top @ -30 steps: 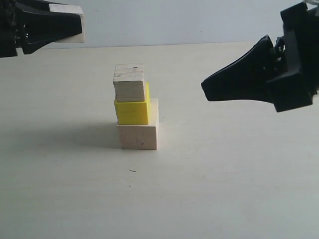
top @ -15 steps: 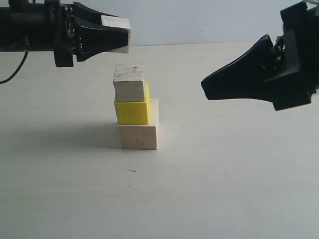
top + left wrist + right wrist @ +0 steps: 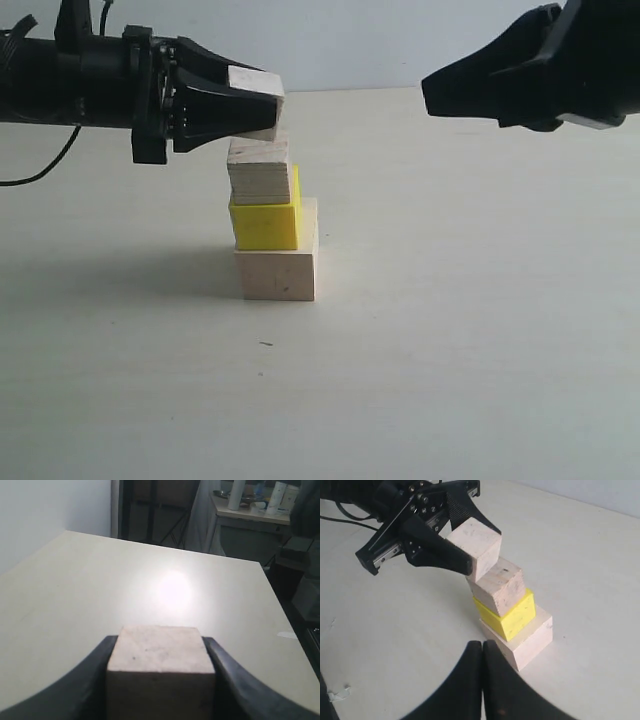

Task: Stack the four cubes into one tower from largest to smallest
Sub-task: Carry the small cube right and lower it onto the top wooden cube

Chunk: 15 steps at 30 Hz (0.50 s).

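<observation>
Three cubes stand stacked mid-table: a large pale wood cube (image 3: 278, 273) (image 3: 530, 640) at the base, a yellow cube (image 3: 265, 222) (image 3: 512, 616) on it, and a small wood cube (image 3: 259, 170) (image 3: 499, 587) above. My left gripper (image 3: 262, 102) (image 3: 161, 650) is shut on the tiny wood cube (image 3: 256, 85) (image 3: 160, 650) (image 3: 476, 546), which hangs just above the small cube, slightly to the left of its centre. High at the right, away from the stack, my right gripper (image 3: 428, 97) (image 3: 482, 646) is shut with nothing in it.
The pale table (image 3: 480, 330) runs wide around the stack. A black cable (image 3: 40, 165) trails from the left arm. Beyond the table's far edge in the left wrist view stand a bench with bottles (image 3: 260, 502) and dark stands (image 3: 150, 510).
My left gripper has carried the tiny cube rightward and down, from the upper left to just over the stack. The right gripper has risen and moved back.
</observation>
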Each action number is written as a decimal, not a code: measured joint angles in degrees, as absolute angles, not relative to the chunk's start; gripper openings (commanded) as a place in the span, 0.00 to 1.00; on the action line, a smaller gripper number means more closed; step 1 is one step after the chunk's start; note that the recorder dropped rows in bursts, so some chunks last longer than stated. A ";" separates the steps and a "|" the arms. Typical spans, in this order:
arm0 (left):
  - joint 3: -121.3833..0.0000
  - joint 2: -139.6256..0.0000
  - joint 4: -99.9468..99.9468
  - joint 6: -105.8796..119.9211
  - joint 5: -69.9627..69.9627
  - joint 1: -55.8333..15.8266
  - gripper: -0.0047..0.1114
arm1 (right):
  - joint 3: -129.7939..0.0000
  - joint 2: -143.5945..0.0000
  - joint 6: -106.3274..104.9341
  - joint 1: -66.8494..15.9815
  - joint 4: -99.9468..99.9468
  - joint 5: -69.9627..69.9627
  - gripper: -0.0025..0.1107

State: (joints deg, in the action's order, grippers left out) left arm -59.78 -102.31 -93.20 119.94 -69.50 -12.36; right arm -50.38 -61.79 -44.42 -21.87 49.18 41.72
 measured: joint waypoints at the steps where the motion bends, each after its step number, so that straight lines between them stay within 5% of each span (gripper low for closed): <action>1: -59.78 -102.62 -93.20 119.94 -69.50 -12.36 0.04 | -50.38 -61.79 -44.15 -21.87 49.18 41.47 0.02; 15: -62.81 -105.75 -93.31 120.05 -69.50 -12.36 0.04 | -50.38 -61.79 -43.63 -21.87 49.18 40.85 0.02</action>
State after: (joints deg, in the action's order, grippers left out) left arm -62.81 -105.75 -93.31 120.05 -69.50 -12.36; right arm -50.38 -61.79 -43.63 -21.87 49.18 40.85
